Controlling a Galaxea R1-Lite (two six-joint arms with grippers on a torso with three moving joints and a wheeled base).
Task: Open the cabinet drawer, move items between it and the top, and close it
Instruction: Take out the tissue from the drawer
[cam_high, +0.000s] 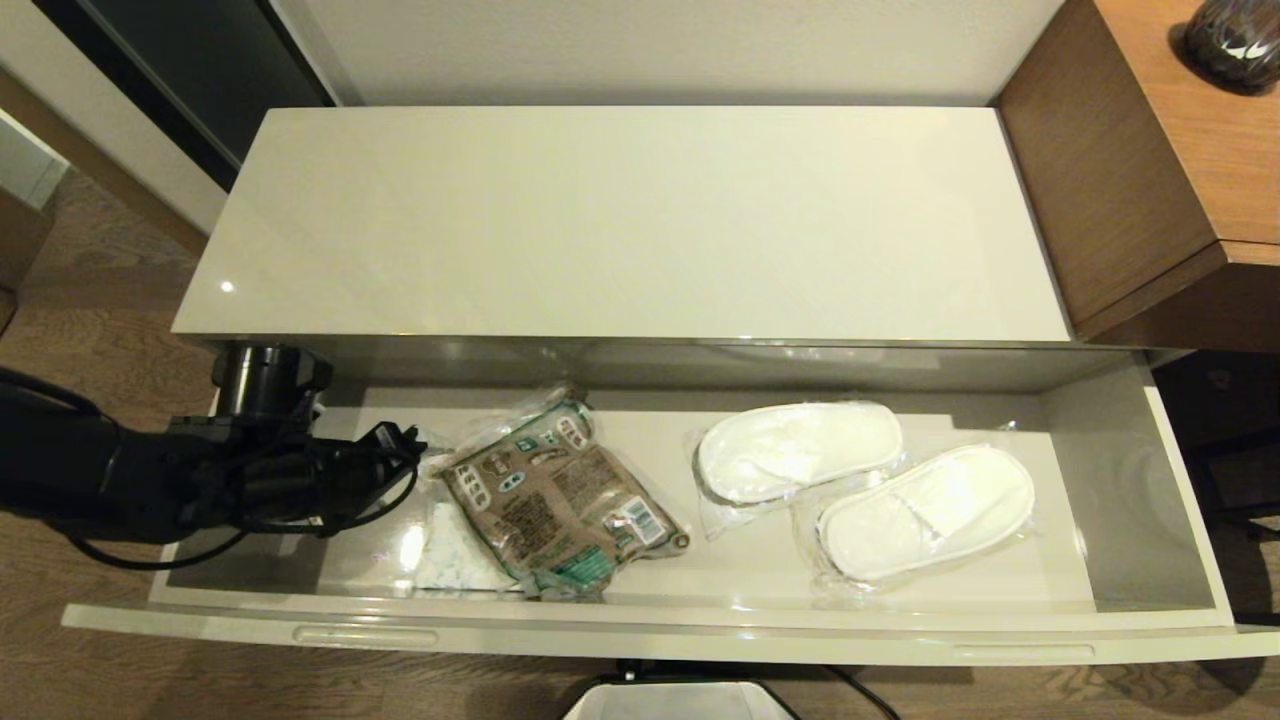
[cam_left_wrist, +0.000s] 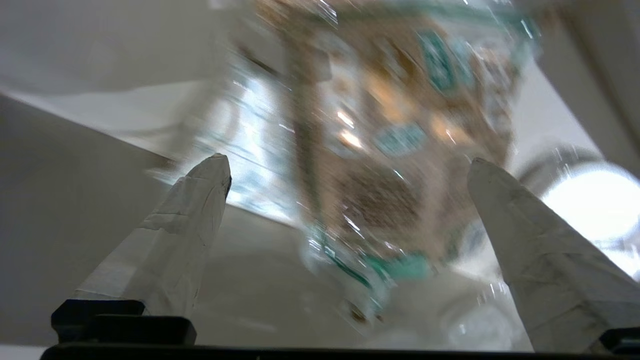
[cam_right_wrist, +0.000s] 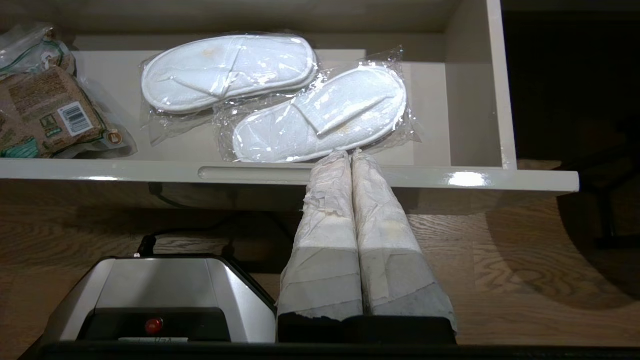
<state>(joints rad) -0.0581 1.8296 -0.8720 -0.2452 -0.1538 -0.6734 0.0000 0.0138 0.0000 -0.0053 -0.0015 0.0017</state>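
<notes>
The cabinet drawer (cam_high: 640, 632) stands pulled out below the top (cam_high: 620, 220), which is bare. A pair of white slippers (cam_high: 800, 450) (cam_high: 925, 510) in clear wrap lies in the drawer's right half. At the left, the small white packet with blue print (cam_high: 452, 552) lies partly under the brown-and-green packet (cam_high: 560, 500). My left gripper (cam_high: 405, 445) is inside the drawer's left end, open, its fingers (cam_left_wrist: 200, 210) near the brown-and-green packet (cam_left_wrist: 395, 150) without gripping it. My right gripper (cam_right_wrist: 350, 155) is shut on nothing, low in front of the drawer front (cam_right_wrist: 150, 172), near the slippers (cam_right_wrist: 320, 115).
A brown wood-grain desk (cam_high: 1150, 150) with a dark vase (cam_high: 1235, 40) adjoins the cabinet on the right. The robot's grey base (cam_right_wrist: 160, 295) sits on the wood floor below the drawer front. The drawer's right end wall (cam_high: 1120, 480) is close to the slippers.
</notes>
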